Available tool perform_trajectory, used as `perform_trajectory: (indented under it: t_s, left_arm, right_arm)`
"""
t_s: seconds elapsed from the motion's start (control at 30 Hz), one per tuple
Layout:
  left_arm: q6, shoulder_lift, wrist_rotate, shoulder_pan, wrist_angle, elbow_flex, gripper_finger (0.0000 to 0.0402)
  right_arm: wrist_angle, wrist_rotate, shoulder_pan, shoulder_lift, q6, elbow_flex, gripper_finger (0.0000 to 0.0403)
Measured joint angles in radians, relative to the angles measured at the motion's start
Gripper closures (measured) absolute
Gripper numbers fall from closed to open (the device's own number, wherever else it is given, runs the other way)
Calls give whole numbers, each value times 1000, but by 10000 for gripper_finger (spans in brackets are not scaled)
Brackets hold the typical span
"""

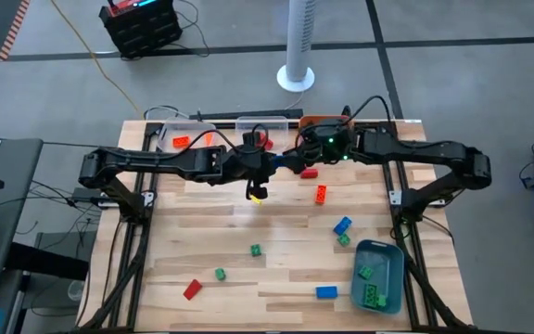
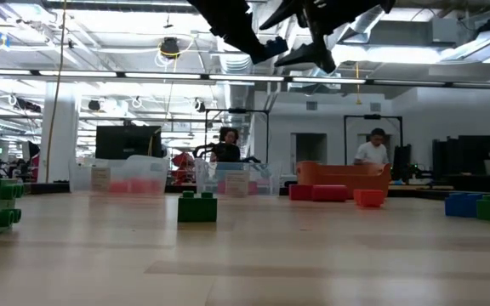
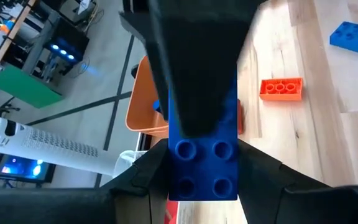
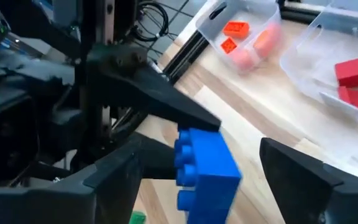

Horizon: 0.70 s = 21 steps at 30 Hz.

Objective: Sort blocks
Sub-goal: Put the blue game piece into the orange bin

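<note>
My left gripper (image 3: 204,177) and right gripper (image 4: 199,151) meet in the air over the far middle of the table, the left (image 1: 269,165) coming from the left and the right (image 1: 295,160) from the right. The left one is shut on a blue studded block (image 3: 204,162). The right one is open, with a finger on either side of that blue block (image 4: 207,165), apart from it. Loose blocks lie on the wood: red (image 1: 309,173), orange (image 1: 322,194), blue (image 1: 342,224), green (image 1: 256,250) and others toward the near edge. My left gripper pinches the blue block between its two fingers (image 3: 151,171), one on each of two opposite side faces (image 3: 179,180). The fingers come slanting down from the table's left. The block is lifted clear of the table, its studded face turned toward the left wrist camera.
Two clear bins stand at the far edge, one with orange blocks (image 1: 179,141), one with red (image 1: 262,139). An orange bin (image 1: 318,122) sits beside them. A blue-grey bin (image 1: 392,255) with green blocks is at the near right. People show in the room beyond.
</note>
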Motion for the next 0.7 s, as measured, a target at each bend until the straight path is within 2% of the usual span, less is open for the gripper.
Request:
perform_trajectory:
  t_s: [0.13, 0.27, 0.37, 0.47, 0.57, 0.7]
  left_arm:
    - [-2, 0, 8, 1, 1, 0, 259]
    - [-2, 0, 11, 2, 1, 0, 259]
    - [-2, 0, 11, 2, -1, 0, 259]
    - [-3, 0, 10, 5, 0, 0, 255]
    - [-21, 0, 26, 18, 7, 0, 237]
    - [-89, 1, 51, 41, -7, -1, 191]
  right_arm:
    - [17, 0, 1, 32, 0, 0, 99]
    - [53, 1, 11, 50, -1, 0, 137]
    - [49, 0, 13, 61, -6, 0, 182]
    - [53, -1, 9, 61, -33, 0, 246]
    - [44, -11, -4, 52, -47, 1, 315]
    - [-1, -67, -48, 21, -88, 0, 320]
